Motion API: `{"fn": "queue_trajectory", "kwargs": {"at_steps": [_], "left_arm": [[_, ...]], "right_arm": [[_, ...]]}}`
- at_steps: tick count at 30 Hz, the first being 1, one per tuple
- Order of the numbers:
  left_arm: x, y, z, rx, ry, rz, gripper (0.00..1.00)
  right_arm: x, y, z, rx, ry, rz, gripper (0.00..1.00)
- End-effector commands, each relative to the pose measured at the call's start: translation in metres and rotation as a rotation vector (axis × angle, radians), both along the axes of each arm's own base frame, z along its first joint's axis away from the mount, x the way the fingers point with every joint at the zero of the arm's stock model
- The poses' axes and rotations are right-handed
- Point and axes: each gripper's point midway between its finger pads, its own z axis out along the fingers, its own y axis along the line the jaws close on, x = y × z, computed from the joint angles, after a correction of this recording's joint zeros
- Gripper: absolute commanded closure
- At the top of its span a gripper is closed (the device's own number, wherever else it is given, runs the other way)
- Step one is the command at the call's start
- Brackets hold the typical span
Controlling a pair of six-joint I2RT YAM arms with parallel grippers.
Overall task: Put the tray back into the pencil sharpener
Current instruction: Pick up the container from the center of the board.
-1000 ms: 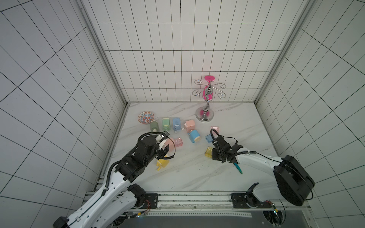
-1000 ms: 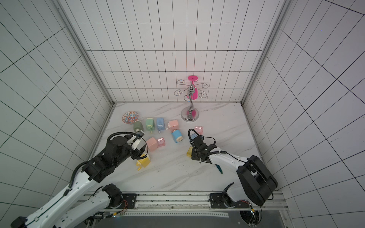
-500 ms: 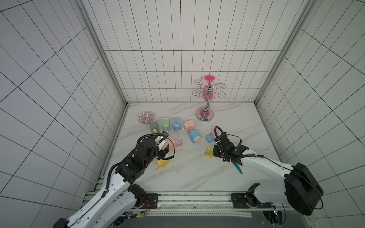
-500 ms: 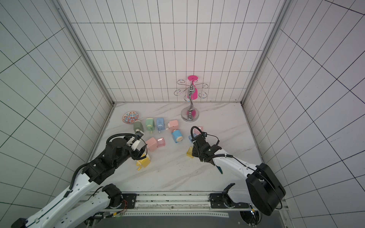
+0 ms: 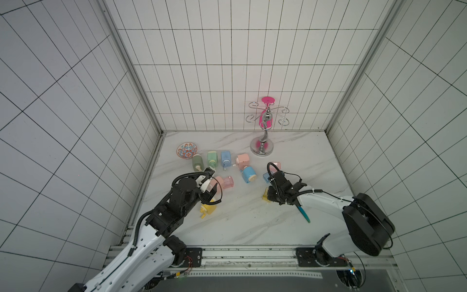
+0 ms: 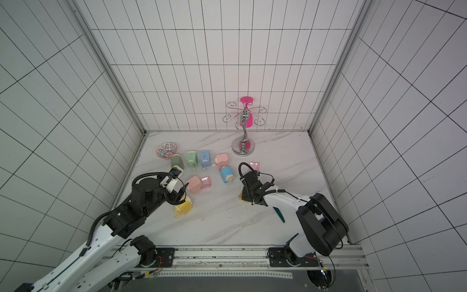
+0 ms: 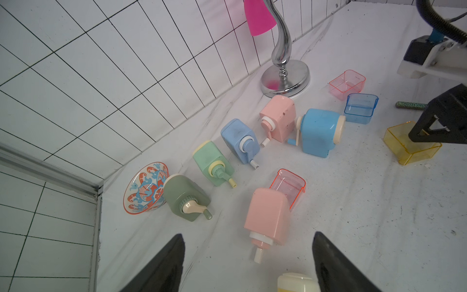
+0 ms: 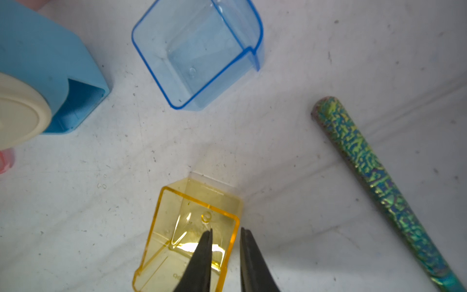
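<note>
On the table (image 5: 240, 227), the right gripper (image 8: 225, 235) straddles one wall of the yellow tray (image 8: 177, 227), jaws narrow; whether they pinch it cannot be told. At the tray's nine o'clock, well apart, lies the yellow sharpener (image 5: 209, 208), beneath the left gripper (image 7: 247, 233), whose jaws stand wide open, empty.

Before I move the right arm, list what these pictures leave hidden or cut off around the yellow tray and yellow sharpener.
- yellow sharpener: partly under the left gripper in both top views; cut by the frame edge in the left wrist view; slot unseen.
- yellow tray: mostly under the right gripper in both top views; cut by the edge in the right wrist view.
- fingers straddle its wall; contact unclear.
</note>
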Motion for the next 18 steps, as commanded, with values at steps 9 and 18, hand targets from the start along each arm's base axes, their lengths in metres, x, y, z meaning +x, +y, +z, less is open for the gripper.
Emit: {"fn": "queue_trajectory", "kwargs": {"at_steps": [9, 18], "left_arm": [[0.001, 0.004, 0.003, -0.012, -0.047, 0.02, 0.2], [-0.019, 0.005, 0.009, -0.044, -0.025, -0.027, 0.19]], "right_arm": [[-0.003, 0.0, 0.022, -0.046, -0.014, 0.132, 1.0], [-0.024, 0.015, 0.077, -0.033, -0.111, 0.369, 1.0]]}}
